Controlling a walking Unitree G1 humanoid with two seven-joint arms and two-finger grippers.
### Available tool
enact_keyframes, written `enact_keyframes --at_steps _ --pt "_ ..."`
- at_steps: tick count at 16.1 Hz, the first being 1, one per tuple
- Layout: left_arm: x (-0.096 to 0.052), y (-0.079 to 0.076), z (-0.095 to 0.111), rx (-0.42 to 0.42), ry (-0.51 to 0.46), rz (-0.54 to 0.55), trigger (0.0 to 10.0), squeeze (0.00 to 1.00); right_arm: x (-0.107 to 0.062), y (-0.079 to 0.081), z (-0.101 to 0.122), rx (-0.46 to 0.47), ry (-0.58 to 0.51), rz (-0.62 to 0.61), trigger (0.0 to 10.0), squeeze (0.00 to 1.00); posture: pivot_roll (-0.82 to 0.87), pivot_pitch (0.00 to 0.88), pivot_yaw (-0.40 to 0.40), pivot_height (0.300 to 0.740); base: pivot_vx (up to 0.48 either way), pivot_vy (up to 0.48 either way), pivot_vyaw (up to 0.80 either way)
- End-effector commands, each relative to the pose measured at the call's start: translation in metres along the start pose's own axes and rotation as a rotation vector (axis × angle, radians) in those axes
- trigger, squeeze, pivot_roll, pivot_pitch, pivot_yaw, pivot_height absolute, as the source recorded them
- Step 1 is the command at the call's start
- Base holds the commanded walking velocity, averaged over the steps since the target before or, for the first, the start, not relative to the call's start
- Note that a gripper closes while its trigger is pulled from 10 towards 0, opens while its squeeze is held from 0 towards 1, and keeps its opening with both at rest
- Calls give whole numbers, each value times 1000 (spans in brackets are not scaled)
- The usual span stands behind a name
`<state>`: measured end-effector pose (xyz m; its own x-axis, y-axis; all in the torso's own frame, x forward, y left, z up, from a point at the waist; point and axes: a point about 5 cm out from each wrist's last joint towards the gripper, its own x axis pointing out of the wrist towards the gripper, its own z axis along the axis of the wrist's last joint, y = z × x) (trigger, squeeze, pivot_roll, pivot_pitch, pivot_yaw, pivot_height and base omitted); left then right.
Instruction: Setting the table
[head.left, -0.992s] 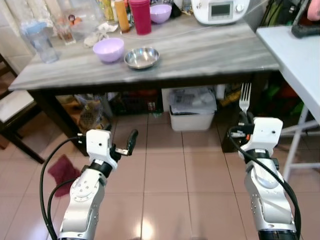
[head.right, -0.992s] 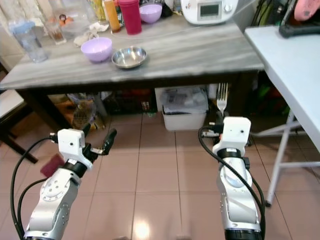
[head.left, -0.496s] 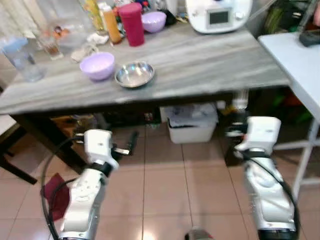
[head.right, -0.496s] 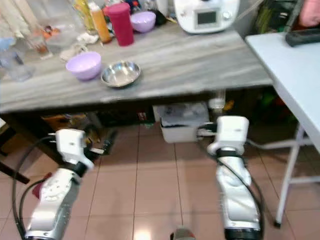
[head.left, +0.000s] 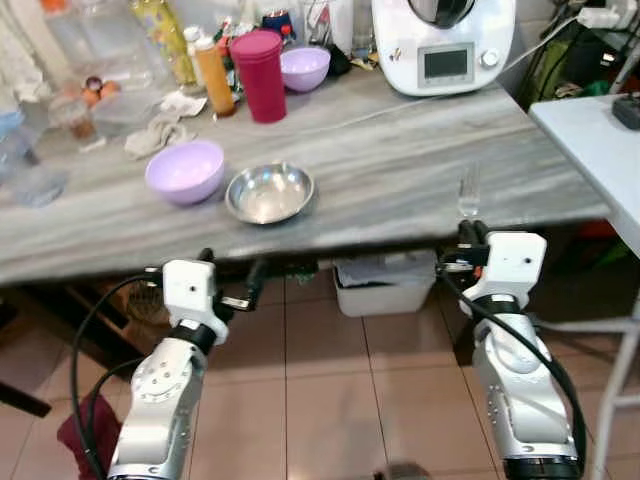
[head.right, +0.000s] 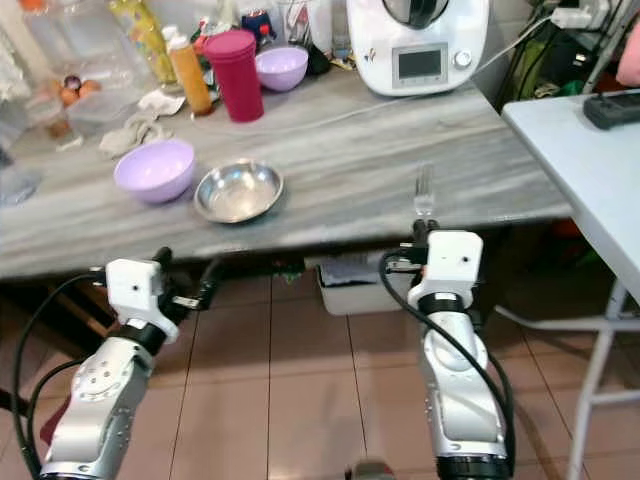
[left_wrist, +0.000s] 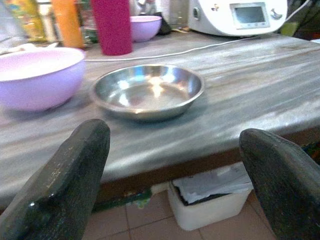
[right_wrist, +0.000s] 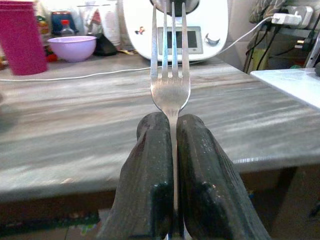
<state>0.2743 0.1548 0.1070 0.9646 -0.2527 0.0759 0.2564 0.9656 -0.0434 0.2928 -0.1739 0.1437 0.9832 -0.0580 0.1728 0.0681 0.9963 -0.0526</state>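
Note:
A silver fork (right_wrist: 170, 60) points forward, roughly level, tines away from me, with my right gripper (head.left: 468, 232) shut on its handle just at the grey marble table's front edge (head.left: 400, 232). The fork (head.right: 424, 191) shows against the tabletop to the right of a steel bowl (head.left: 270, 192). A lilac bowl (head.left: 185, 171) sits left of the steel one. My left gripper (head.left: 232, 285) is open, held at the front edge, facing the steel bowl (left_wrist: 147, 91).
At the back of the table stand a magenta tumbler (head.left: 261, 62), an orange bottle (head.left: 214, 77), a second lilac bowl (head.left: 305, 68) and a white kitchen machine (head.left: 443, 45). A white side table (head.left: 600, 130) is at the right. A white bin (head.left: 390, 285) sits under the table.
The camera has come closer to the table and risen. Both grippers now stand at the table's front edge, the fork's tines showing above the tabletop.

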Motion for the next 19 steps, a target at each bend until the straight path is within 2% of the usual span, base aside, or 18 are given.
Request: enact_keyframes --at_steps 1,4,8,12,14,19 --pt "1 -1 1 3 -2 -5 10000 0 1 -3 2 -1 -6 -11 10000 0 -141 117 93 740 480 0 0" --pt "2 -1 2 9 -3 6 10000 0 2 -3 2 4 -10 -6 10000 0 -142 114 92 740 417 0 0" --pt "2 2 2 21 -3 15 10000 0 3 -2 5 -1 -25 2 10000 0 -141 111 90 740 0 0 0" --pt "2 2 3 4 -11 38 10000 0 4 -1 7 -8 -35 10 10000 0 -140 113 89 740 0 0 698" --pt "0 4 1 38 8 49 10000 0 4 -1 5 -1 -27 7 10000 0 -138 112 87 740 0 0 0" --pt "-1 1 2 35 -4 16 10000 0 7 -3 6 1 -33 -7 10000 0 -134 108 83 740 0 0 0"
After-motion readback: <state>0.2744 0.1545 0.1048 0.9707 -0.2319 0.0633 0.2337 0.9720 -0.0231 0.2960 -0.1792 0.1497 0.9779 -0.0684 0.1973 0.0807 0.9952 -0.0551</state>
